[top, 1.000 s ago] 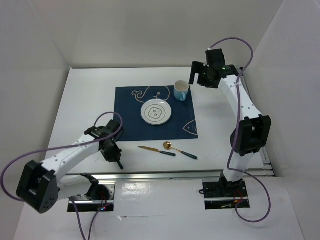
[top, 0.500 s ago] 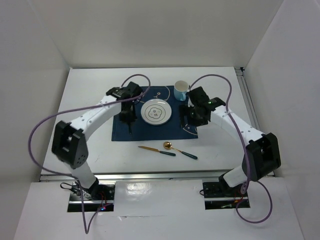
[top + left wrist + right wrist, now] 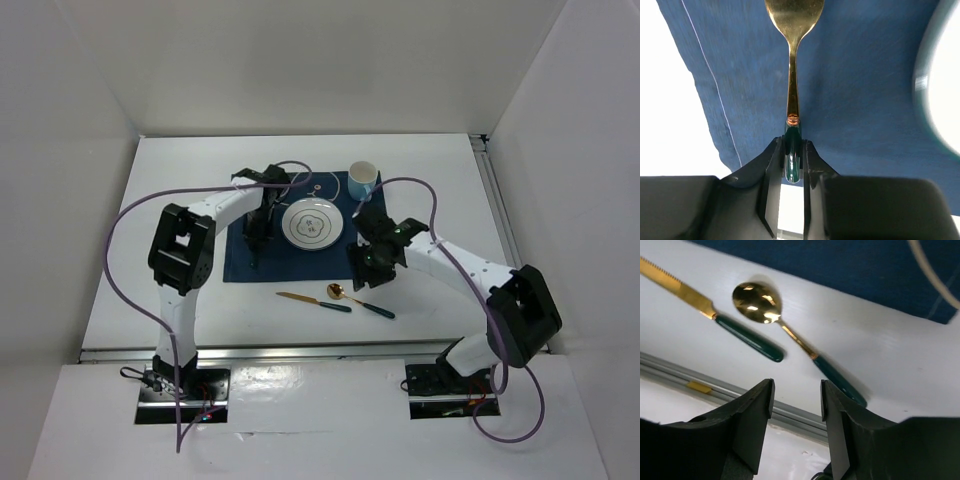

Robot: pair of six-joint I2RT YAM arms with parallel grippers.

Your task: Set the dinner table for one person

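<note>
Two stiff, likely slippery pieces want gripping at their green handles: left pincer (image 3: 792,150) clenches a gold utensil (image 3: 792,90) over the placemat (image 3: 865,75), right pincer (image 3: 796,387) gapes above the spoon (image 3: 810,354) on the hard white counter (image 3: 180,180).

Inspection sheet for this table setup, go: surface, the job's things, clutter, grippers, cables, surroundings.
Surface: white dinner table with a navy whale-print placemat lying on it.
Job's things: plate and cup on the placemat; knife and spoon on bare table just in front of it; gold utensil with a green handle over the placemat, left of the plate.
Clutter: nothing seen.
Grippers: left gripper shut on the utensil's handle; right gripper open above the spoon, holding nothing.
Cables: a purple cable loops off each arm.
Surroundings: plain white walls.
</note>
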